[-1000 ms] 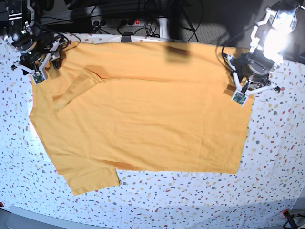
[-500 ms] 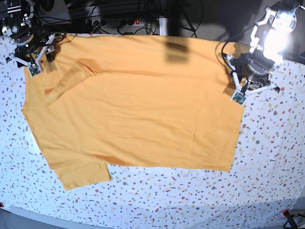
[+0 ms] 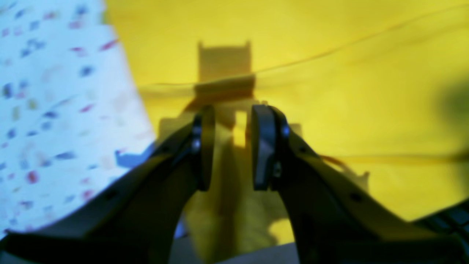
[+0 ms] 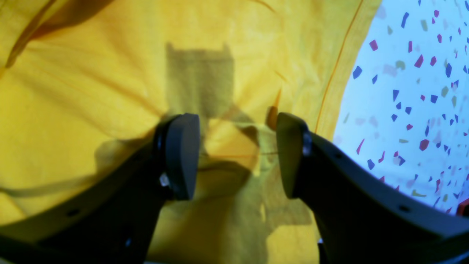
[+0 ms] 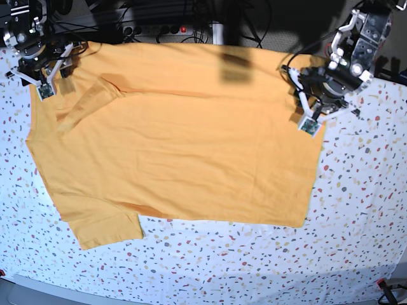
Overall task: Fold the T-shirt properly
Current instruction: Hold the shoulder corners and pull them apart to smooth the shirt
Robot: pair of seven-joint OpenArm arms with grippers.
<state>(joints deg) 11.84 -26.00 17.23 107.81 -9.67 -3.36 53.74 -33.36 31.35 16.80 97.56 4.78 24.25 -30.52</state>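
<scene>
Orange-yellow cloth covers most of the desk (image 5: 356,210), which is white with small coloured specks. It is the T-shirt (image 5: 184,140), lying flat and spread wide, with its top edge along the far edge of the desk. No writing shows on the side facing up.

At the far left corner of the desk, the right gripper (image 5: 39,63) is over the shirt's corner there. In its own wrist view the right gripper (image 4: 234,154) has its two dark fingers (image 4: 179,157) standing apart, with the T-shirt (image 4: 91,102) lying below them. The cloth pulls into wrinkles toward the fingers, but the gripper is not pinching the shirt. One sleeve lies folded over the body near this corner, and the other sleeve sticks out toward the near left side of the desk.

At the far right, the left gripper (image 5: 313,105) is over the shirt's right edge. In its wrist view, which is blurry, the left gripper (image 3: 229,146) has its fingers (image 3: 262,146) close together with the T-shirt (image 3: 329,73) lying below them. The speckled desk (image 3: 55,110) shows beside it.
</scene>
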